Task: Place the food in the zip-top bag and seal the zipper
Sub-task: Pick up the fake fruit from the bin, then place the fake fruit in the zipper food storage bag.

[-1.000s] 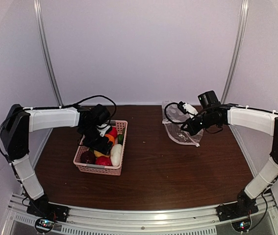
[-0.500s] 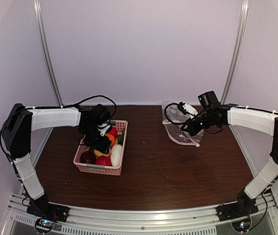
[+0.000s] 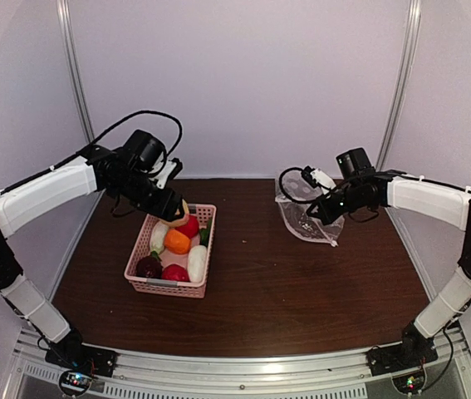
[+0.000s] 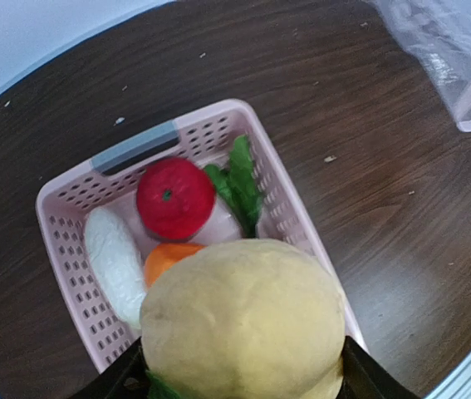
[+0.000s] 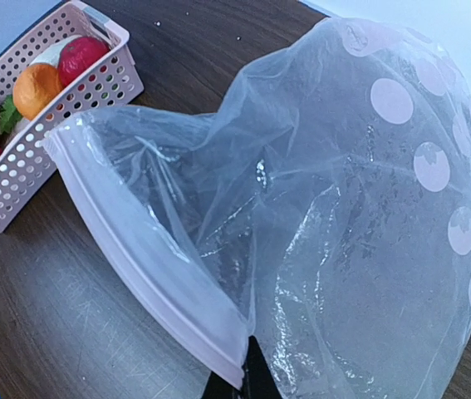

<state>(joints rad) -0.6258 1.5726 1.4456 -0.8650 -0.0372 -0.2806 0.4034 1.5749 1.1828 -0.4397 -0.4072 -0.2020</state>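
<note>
At right, the zip-top bag [image 3: 298, 223] opens toward the basket [image 3: 169, 288].

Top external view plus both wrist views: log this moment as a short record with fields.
left fingers: shut on yellow piece, held above the basket
right fingers: shut on edge of zip-top bag, holding it up
zipper: pale strip facing the basket
basket: on table; holds red piece, orange piece, white radish, maroon piece
food in bag: none visible
</note>
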